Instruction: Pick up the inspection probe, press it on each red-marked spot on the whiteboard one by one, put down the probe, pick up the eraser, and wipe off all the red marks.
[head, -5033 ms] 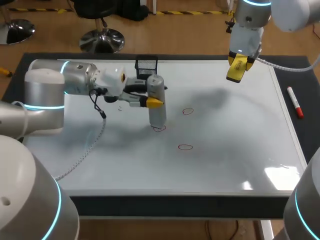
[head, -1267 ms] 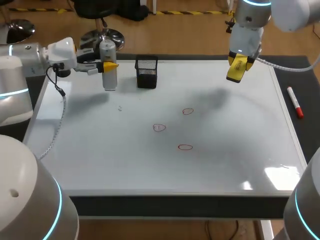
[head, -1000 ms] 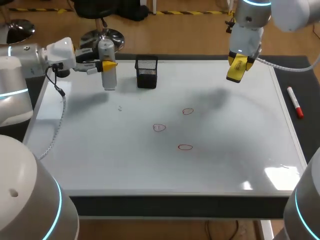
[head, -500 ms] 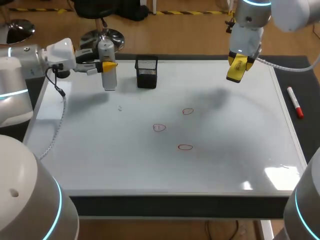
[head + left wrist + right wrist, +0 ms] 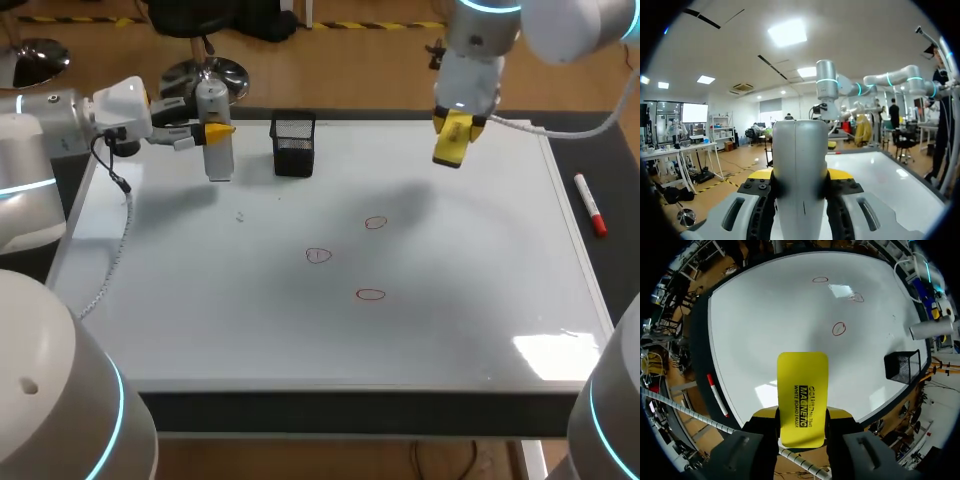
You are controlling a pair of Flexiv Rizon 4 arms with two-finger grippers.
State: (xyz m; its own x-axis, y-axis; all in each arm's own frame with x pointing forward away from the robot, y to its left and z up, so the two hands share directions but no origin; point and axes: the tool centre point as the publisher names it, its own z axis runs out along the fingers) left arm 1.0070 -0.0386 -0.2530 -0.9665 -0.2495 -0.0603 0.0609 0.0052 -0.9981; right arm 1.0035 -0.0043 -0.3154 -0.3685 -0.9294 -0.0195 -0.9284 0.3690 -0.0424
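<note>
**While the probe (image 5: 216, 140) is gripped at the far left corner, the eraser (image 5: 451, 140) is held above the whiteboard (image 5: 450, 330)**

Where the whiteboard meets its far left corner, the probe, a grey cylinder, is held upright by the left gripper (image 5: 214, 130). The gripper's yellow-tipped fingers are pressed against the probe from two sides, and in the left wrist view the gap between them is seen to be filled by its body. The probe is placed just left of a black mesh basket (image 5: 293, 146), which is set at the whiteboard's far edge. Whether the probe's foot is touching the surface cannot be told.

The eraser, a yellow block, is clamped between the fingers of the right gripper (image 5: 452, 142) and is pointed downward. It is held clear of the surface over the far part of the whiteboard, right of the basket and well apart from it.

Three red marks are seen near the middle, each drawn as a small ring: one toward the far side (image 5: 375, 223), one to its left and nearer (image 5: 318, 256), and one nearest the front (image 5: 371, 294). All three are well apart from both grippers.

A marker (image 5: 590, 205) with a red cap is laid on the dark table (image 5: 618, 250), just beside the whiteboard's right edge. A cable (image 5: 115, 260) from the left arm is draped over the whiteboard's left side.
</note>
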